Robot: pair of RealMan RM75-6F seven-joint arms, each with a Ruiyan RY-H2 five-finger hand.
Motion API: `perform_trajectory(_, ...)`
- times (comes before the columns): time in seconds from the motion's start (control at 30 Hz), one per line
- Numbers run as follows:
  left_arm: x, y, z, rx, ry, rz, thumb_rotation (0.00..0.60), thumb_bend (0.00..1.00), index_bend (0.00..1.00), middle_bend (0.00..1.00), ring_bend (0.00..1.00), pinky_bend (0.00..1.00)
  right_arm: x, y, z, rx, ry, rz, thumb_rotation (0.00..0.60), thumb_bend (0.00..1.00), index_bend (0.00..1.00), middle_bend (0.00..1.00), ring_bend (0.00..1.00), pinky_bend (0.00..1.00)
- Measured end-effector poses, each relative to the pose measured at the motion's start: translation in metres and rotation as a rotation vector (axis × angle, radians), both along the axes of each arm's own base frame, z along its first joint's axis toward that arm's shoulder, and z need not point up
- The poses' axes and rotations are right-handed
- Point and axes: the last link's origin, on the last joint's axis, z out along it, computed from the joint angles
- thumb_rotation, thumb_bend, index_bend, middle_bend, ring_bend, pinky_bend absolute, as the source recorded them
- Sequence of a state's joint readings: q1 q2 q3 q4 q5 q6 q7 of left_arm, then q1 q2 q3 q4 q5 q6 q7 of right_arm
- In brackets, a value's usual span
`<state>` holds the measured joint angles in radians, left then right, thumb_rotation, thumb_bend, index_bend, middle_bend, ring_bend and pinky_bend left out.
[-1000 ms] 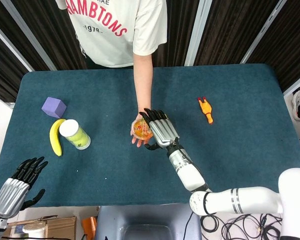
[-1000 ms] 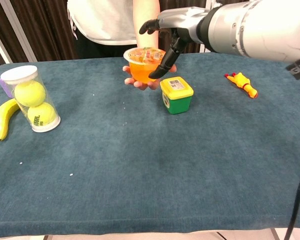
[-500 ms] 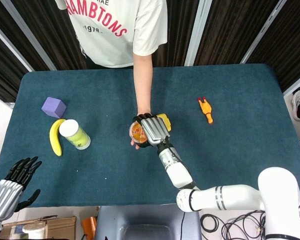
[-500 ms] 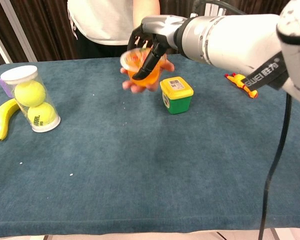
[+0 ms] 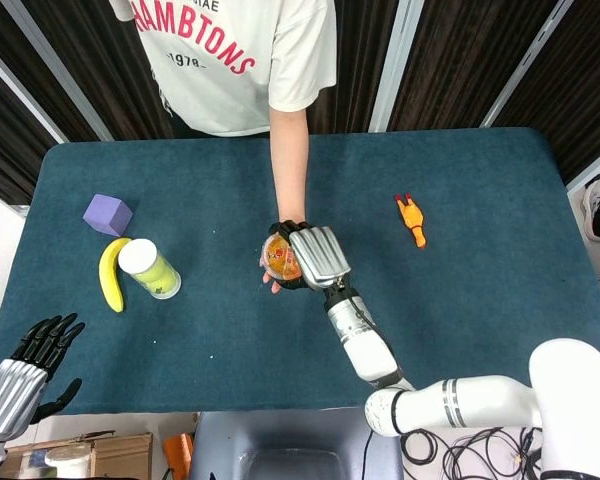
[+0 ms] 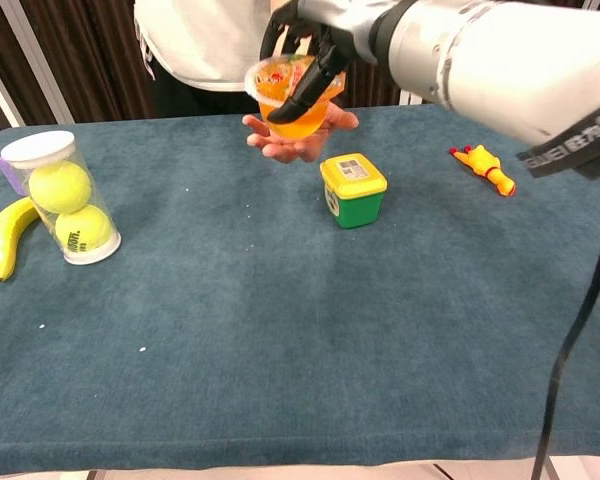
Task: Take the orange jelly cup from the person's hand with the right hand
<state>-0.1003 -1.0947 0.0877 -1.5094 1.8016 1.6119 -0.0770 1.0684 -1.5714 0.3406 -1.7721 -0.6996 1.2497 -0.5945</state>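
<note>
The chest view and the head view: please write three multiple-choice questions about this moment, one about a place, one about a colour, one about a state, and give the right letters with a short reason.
1. Where does the banana lie?
A. beside the tube of tennis balls
B. beside the rubber chicken
C. on the green box

2. What colour is the lid of the green box?
A. purple
B. yellow
C. white

3. What is the state of the orange jelly cup?
A. standing on the table
B. gripped by the right hand, above the person's palm
C. held by the left hand

Answers:
1 A: the banana lies right by the tube at the table's left side.
2 B: the box top is yellow.
3 B: dark fingers wrap the cup, which sits clear above the open palm.
</note>
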Motion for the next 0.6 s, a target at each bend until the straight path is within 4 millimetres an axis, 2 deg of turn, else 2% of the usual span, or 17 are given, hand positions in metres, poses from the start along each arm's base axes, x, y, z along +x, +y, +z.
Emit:
perform_trajectory(0.07, 0.001, -0.001, -0.001, -0.001, 0.002, -0.001, 0.600, 0.37, 0.00, 0.03, 0.02, 0.11, -0.006, 0.006, 0.012, -0.020, -0.018, 0.018, 0.600, 0.17, 0.66, 0.52, 0.47, 0.60)
perform_trajectory(0.17, 0.001, -0.001, -0.001, -0.003, 0.002, -0.001, 0.600, 0.37, 0.00, 0.03, 0.02, 0.11, -0.028, 0.027, 0.039, -0.037, -0.033, 0.055, 0.600, 0.17, 0.65, 0.52, 0.47, 0.60)
perform_trajectory(0.27, 0.002, 0.000, -0.003, -0.009, 0.003, -0.002, 0.600, 0.37, 0.00, 0.03, 0.02, 0.11, -0.067, 0.053, 0.067, -0.030, -0.017, 0.053, 0.600, 0.17, 0.62, 0.52, 0.47, 0.60)
perform_trajectory(0.33, 0.002, 0.002, -0.004, -0.016, 0.005, -0.004, 0.600, 0.37, 0.00, 0.03, 0.02, 0.11, -0.101, 0.069, 0.079, -0.014, 0.006, 0.012, 0.600, 0.17, 0.59, 0.52, 0.45, 0.59)
perform_trajectory(0.4, 0.003, 0.003, -0.006, -0.024, 0.007, -0.005, 0.600, 0.37, 0.00, 0.03, 0.02, 0.11, -0.130, 0.081, 0.082, 0.016, 0.022, -0.034, 0.600, 0.17, 0.54, 0.51, 0.43, 0.58)
perform_trajectory(0.47, 0.003, 0.004, -0.008, -0.033, 0.010, -0.007, 0.600, 0.37, 0.00, 0.03, 0.02, 0.11, -0.149, 0.084, 0.079, 0.037, 0.042, -0.059, 0.600, 0.16, 0.49, 0.46, 0.38, 0.57)
perform_trajectory(0.53, 0.004, 0.004, -0.008, -0.034, 0.010, -0.010, 0.600, 0.37, 0.00, 0.03, 0.02, 0.11, -0.166, 0.084, 0.071, 0.061, 0.071, -0.077, 0.600, 0.17, 0.45, 0.41, 0.33, 0.56)
perform_trajectory(0.6, 0.004, 0.003, -0.007, -0.031, 0.007, -0.010, 0.600, 0.37, 0.00, 0.03, 0.02, 0.11, -0.181, 0.083, 0.056, 0.100, 0.096, -0.091, 0.600, 0.17, 0.36, 0.33, 0.26, 0.54)
